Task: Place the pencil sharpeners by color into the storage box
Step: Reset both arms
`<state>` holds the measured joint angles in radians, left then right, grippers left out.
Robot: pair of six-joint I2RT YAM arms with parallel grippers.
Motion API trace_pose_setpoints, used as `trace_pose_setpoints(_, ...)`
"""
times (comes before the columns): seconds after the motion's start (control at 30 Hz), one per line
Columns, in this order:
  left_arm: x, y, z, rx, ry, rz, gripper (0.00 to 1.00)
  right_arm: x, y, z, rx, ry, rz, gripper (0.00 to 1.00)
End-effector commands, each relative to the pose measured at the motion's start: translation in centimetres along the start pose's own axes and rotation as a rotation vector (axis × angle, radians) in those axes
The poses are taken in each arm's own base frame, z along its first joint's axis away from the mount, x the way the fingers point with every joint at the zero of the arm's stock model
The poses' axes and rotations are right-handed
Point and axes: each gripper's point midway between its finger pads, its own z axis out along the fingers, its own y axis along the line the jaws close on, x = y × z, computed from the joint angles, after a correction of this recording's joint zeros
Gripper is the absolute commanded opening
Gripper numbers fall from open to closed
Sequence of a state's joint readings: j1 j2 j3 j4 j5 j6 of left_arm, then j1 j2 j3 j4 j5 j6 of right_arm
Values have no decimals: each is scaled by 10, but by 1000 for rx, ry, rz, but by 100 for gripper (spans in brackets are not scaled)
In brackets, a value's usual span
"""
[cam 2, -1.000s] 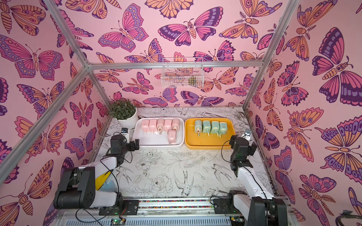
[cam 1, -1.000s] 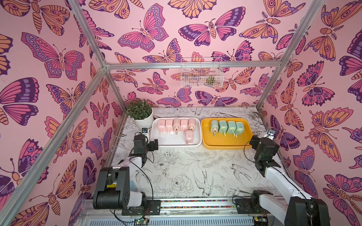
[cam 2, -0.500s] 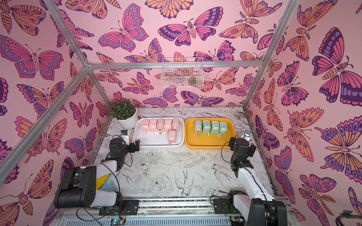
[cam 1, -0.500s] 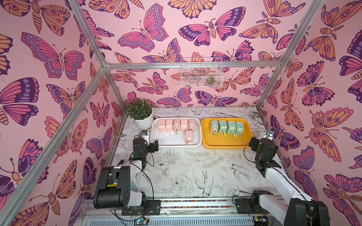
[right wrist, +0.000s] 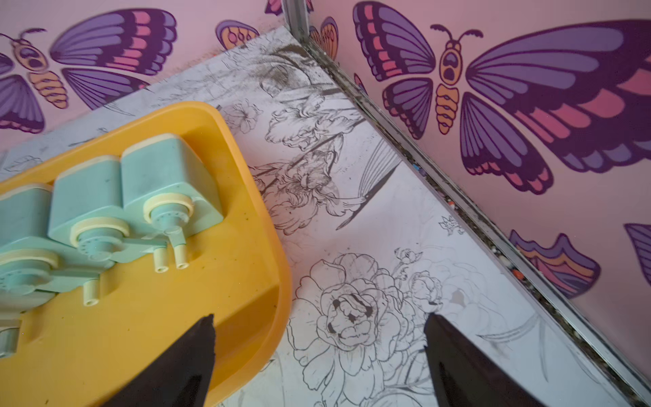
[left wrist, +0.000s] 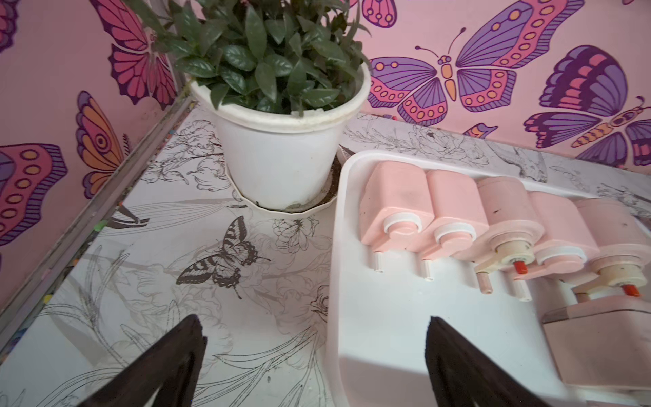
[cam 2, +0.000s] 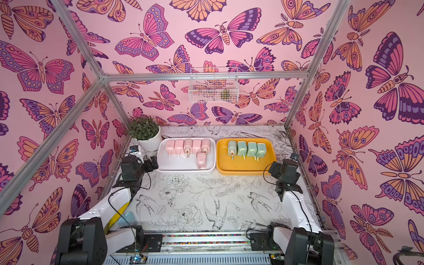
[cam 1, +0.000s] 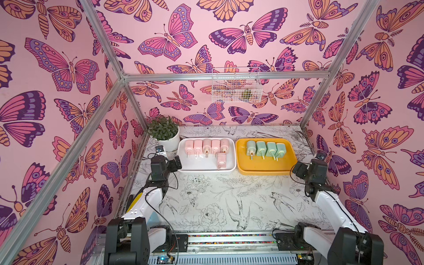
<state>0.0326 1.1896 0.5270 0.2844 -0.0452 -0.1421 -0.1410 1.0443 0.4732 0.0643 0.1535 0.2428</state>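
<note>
Left gripper [left wrist: 313,319], right gripper [right wrist: 319,316] wide open, empty; pencil sharpeners [cam 1: 260,146] probably light, rigid, slick; pinch across flat sides.

Printed table [cam 1: 218,195]: white tray [cam 1: 197,164], yellow tray [cam 1: 263,167], potted plant [cam 1: 164,133]

In both top views we see bright and even light, and all shadows are soft; a thin one lies along the near side of the white tray [cam 1: 197,164]. The butterfly wall [cam 1: 199,91] behind this tray is lit evenly. In the left wrist view the tray is almost overexposed, and the dark fingers [left wrist: 165,363] of the left gripper [left wrist: 313,319] in front of it are blurred. The right wrist view is dimmer, purple-tinted and slightly soft; the fingers [right wrist: 179,363] of the right gripper [right wrist: 319,315] are dark and blurred.
</note>
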Motion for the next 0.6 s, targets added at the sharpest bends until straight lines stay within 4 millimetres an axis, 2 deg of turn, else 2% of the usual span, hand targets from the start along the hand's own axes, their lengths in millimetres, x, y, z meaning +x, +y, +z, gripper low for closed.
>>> trace_pose_setpoints(0.0,26,8,7,-27,52,82,100,-11,16,4,-103,-104,-15,99)
trace_pose_setpoints(0.07,39,-9,18,84,67,131,100,-12,26,11,-153,-111,-38,99)
trace_pose_setpoints(0.1,40,-19,21,135,59,136,100,-10,33,15,-180,-100,-55,99)
trace_pose_setpoints(0.17,34,-24,27,155,22,141,100,-10,40,22,-213,-94,-61,99)
trace_pose_setpoints(0.23,29,-20,33,127,-20,160,100,-11,49,28,-260,-105,-66,99)
trace_pose_setpoints(0.3,36,-13,40,94,-15,139,100,-11,58,33,-303,-117,-74,99)
trace_pose_setpoints(0.37,45,-26,42,178,-28,189,100,-9,64,39,-310,-127,-105,99)
trace_pose_setpoints(0.57,45,-19,42,144,-101,161,100,-9,80,48,-361,-160,-169,99)
